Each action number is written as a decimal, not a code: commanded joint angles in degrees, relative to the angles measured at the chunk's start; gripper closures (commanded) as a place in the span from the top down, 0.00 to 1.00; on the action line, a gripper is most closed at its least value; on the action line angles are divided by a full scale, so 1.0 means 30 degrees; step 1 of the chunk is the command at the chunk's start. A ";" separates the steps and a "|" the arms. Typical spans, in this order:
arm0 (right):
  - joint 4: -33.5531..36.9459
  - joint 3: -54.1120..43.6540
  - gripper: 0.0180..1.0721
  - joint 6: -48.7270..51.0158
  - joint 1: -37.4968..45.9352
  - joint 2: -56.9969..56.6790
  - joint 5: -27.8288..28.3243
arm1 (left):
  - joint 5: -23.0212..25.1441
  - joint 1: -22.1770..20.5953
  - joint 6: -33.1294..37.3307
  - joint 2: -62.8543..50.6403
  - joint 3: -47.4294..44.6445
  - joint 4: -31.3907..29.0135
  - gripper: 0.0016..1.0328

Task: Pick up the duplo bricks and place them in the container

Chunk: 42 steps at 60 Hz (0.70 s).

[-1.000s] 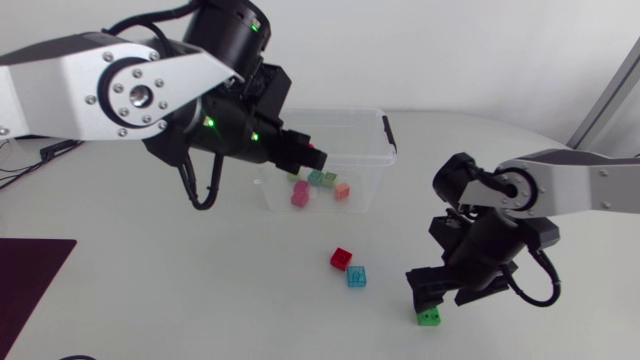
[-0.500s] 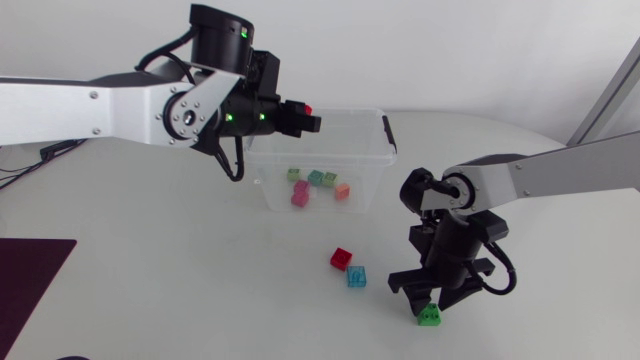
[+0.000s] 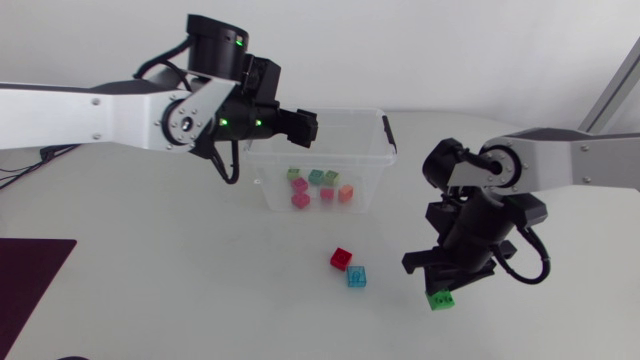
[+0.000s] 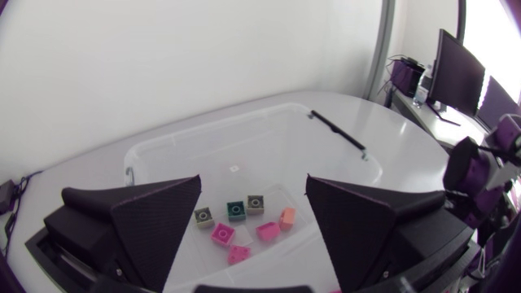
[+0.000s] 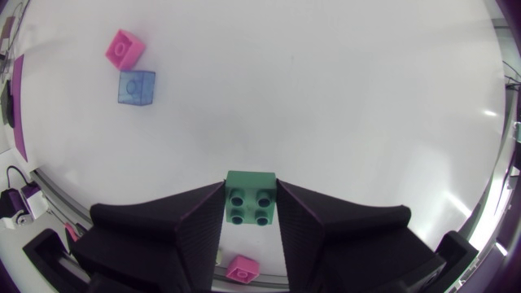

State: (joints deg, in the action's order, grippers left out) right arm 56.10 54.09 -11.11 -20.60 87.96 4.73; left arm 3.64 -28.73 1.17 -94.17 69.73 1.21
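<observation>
The left gripper (image 3: 303,124) hangs over the clear container (image 3: 372,160) near its back rim, its fingers spread wide with nothing between them; through the gap the left wrist view shows loose bricks on the container floor, among them a teal brick (image 4: 236,210), an orange brick (image 4: 286,218) and three pink bricks (image 4: 221,234); the right gripper (image 3: 444,283) is low over the white counter (image 3: 150,250), well apart from the container, and clamps a green brick (image 5: 251,198) from both sides, studs facing the wrist camera; a red brick (image 3: 341,258) and a blue brick (image 3: 356,277) lie just beside each other on the counter between container and right gripper.
</observation>
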 commanded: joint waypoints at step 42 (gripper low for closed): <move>-0.8562 0.9599 0.14 -0.0895 -0.1307 0.2261 -0.1900 | 0.7605 -0.1175 1.4669 0.4144 -0.6282 -0.7231 0.95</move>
State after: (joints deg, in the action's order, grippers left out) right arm 32.36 81.60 -12.47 -24.34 92.71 -0.40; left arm 25.71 -31.68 41.78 -79.57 51.79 -20.05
